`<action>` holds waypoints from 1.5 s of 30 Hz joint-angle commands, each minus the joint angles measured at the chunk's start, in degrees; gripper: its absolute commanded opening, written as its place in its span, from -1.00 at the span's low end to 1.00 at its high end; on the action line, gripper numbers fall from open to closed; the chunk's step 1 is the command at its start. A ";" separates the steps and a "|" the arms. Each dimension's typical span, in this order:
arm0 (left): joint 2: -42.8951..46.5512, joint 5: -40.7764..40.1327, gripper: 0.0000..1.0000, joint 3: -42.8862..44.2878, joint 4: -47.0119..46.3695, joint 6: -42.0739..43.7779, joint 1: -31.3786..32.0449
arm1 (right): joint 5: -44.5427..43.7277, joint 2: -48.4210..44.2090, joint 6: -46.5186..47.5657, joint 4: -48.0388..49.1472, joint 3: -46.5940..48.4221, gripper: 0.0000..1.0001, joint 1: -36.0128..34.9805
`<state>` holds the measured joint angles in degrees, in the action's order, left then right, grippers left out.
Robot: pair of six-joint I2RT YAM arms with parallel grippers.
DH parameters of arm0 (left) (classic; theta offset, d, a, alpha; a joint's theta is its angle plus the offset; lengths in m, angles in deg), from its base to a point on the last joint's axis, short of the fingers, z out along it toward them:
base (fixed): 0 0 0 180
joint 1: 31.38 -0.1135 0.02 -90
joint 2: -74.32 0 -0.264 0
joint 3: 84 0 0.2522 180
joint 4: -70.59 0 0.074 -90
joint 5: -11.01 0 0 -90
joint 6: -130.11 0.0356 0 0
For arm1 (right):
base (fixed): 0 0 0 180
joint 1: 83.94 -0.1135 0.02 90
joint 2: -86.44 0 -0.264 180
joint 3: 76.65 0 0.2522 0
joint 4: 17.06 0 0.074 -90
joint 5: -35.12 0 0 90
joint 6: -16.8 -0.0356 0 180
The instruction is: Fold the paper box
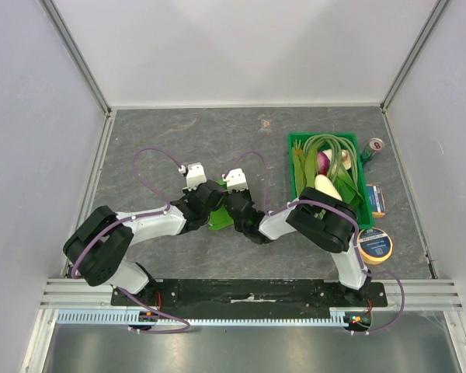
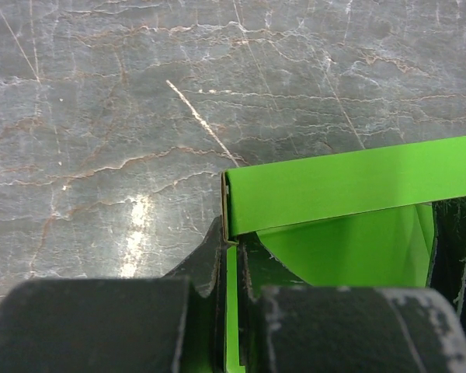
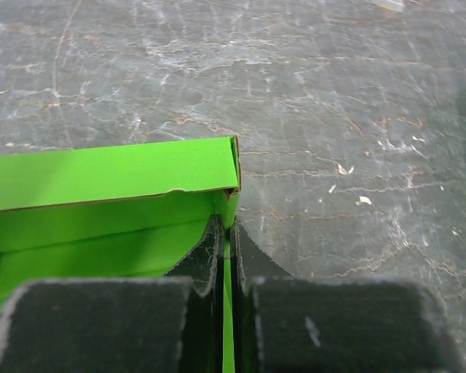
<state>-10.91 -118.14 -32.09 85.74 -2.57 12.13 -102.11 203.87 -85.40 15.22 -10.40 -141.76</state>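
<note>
Half done, seemingly: pinching opposite ends of the paper box (image 2: pixel 349 183) with left fingers (image 2: pixel 202 264) and right fingers (image 3: pixel 206 260), with one wall raised and folds remaining.

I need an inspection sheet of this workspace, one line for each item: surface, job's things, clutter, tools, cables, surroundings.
Surface: grey table with a veined stone pattern and fine scratches.
Job's things: lime-green paper box, partly folded with walls raised, between the two arms.
Clutter: green crate of vegetables at the right; beside it a can, a small box and a tape roll.
Tools: left tool shut on a wall of the paper box; right tool shut on another wall.
Cables: purple cables loop over both arms, away from the paper box.
Surroundings: white walls on three sides; a metal rail along the near edge.
</note>
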 commanded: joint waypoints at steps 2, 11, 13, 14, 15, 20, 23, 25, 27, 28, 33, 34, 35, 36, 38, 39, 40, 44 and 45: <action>-1.17 6.64 -0.96 -2.38 0.29 -4.61 0.70 | -11.84 1.40 -6.07 -0.34 2.44 -1.00 -0.27; -0.90 8.92 -0.96 -4.05 -1.13 -6.37 0.79 | -13.50 1.58 -9.42 -1.66 4.37 -1.00 -1.50; -1.25 9.27 -0.96 -3.61 -1.21 -7.07 0.70 | -16.31 2.02 -11.69 -3.59 5.08 -1.00 -2.12; -1.17 9.45 -0.96 -3.70 -1.21 -7.33 0.70 | -16.32 2.19 -13.44 -4.81 6.04 -1.00 -2.21; -1.34 9.62 -0.96 -3.96 -1.21 -7.86 0.79 | -16.41 2.19 -16.42 -7.95 6.65 -1.00 -2.29; -2.13 9.98 -0.96 -3.70 -1.12 -8.48 0.70 | -13.17 -1.21 -11.62 -4.92 2.82 -0.93 -2.56; -2.31 9.01 -0.96 -3.79 -1.13 -8.04 0.70 | -3.16 -7.97 -8.28 -2.19 -4.47 -0.47 -0.72; -2.57 8.40 -0.96 -3.87 -1.13 -7.78 0.62 | 2.19 -10.01 -6.26 -4.29 -6.08 -0.23 0.95; -2.83 7.96 -0.96 -3.79 -1.13 -7.25 0.61 | 8.96 -12.56 -4.06 -6.57 -7.83 0.05 2.71; -3.01 7.61 -0.96 -3.70 -1.12 -7.07 0.61 | 11.16 -13.53 -3.44 -6.84 -8.71 0.17 3.32; -3.19 7.52 -0.96 -3.00 -0.95 -6.19 0.53 | 17.86 -21.44 -2.92 -11.15 -13.63 0.55 6.49; -3.10 7.43 -0.96 -2.91 -0.77 -6.10 0.61 | 19.08 -23.36 -2.56 -11.50 -14.60 0.57 7.28; -3.10 7.43 -0.96 -2.73 -0.77 -5.84 0.53 | 22.66 -24.43 -2.30 -12.28 -15.04 0.57 9.46; -3.19 7.34 -0.96 -2.64 -0.69 -5.75 0.53 | 26.62 -25.48 -2.12 -11.86 -15.83 0.57 11.14; -3.10 7.34 -0.96 -2.47 -0.51 -5.23 0.61 | 37.40 -27.69 -1.51 -8.71 -18.03 0.54 16.92; -3.10 7.34 -0.96 -2.47 -0.51 -5.14 0.53 | 47.56 -27.78 -0.02 -8.51 -17.95 0.53 18.52; -3.10 7.34 -0.96 -2.55 -0.51 -4.88 0.61 | 51.58 -27.43 0.95 -9.03 -16.73 0.50 19.41; -2.75 7.16 -0.96 -2.56 -0.51 -4.26 0.61 | 51.44 -26.90 3.07 -9.67 -15.84 0.36 21.78; -2.75 7.16 -0.96 -2.47 -0.51 -4.08 0.61 | 53.88 -26.64 3.15 -8.78 -15.93 0.32 22.48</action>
<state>-11.41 -114.87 -33.64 79.51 -7.01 12.22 -60.10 177.55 -85.10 4.01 -27.31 -120.73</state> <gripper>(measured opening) 0.049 0.692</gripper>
